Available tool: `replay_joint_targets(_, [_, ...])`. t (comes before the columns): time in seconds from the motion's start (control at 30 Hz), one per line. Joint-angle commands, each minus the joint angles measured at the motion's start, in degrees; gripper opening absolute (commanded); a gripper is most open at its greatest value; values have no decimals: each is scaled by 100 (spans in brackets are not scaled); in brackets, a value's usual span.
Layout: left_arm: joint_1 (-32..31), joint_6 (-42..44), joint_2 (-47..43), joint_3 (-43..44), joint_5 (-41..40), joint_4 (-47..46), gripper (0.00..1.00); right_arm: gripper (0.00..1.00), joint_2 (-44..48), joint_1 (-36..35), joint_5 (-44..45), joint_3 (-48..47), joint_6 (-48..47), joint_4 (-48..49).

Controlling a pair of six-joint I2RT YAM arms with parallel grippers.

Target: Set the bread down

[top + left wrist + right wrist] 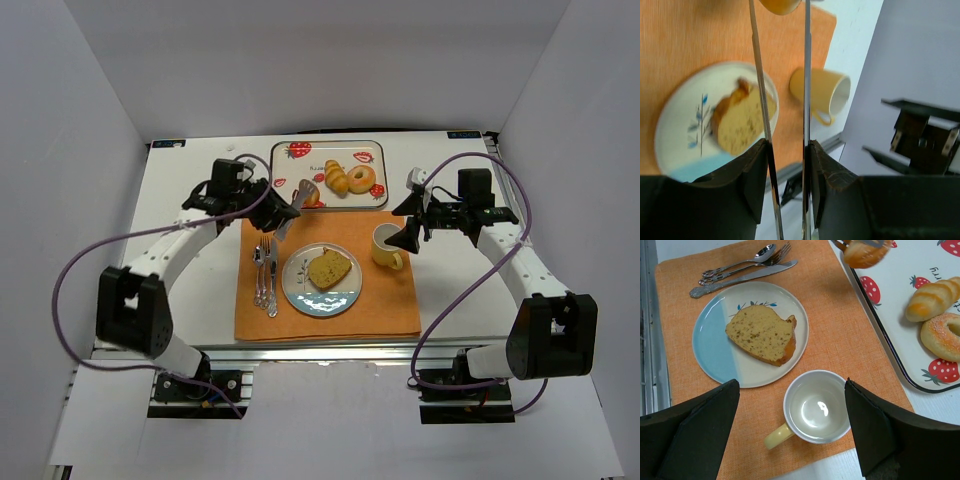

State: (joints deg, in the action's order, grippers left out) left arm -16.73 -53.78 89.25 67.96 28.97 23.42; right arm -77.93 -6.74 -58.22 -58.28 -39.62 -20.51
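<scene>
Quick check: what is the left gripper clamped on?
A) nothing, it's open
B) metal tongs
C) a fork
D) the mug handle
B: in the left wrist view the left gripper pinches the two thin metal arms of the tongs, and the tongs' tips grip a roll.

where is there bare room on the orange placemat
Bare: the near right corner of the placemat, below the mug and right of the plate. Crowded: the left edge, where cutlery lies beside the plate.
</scene>
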Motion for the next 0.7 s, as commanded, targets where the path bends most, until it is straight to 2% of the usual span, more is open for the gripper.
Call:
replay_joint_targets(0.0, [21, 289, -917, -326, 56, 792, 10, 89, 41, 33, -155, -157, -169, -119])
replay_joint_targets(0.2, [-76, 368, -2225, -872, 56, 2113, 9, 89, -73, 24, -155, -324, -248, -286])
replay_joint_targets(0.33, [-128, 351, -2727, -934, 47, 2851, 9, 89, -143, 24, -164, -429, -266, -357])
replay_joint_targets(0.67, [-436, 412, -3151, -1031, -40, 4012, 9, 89, -223, 24, -181, -491, -248, -383])
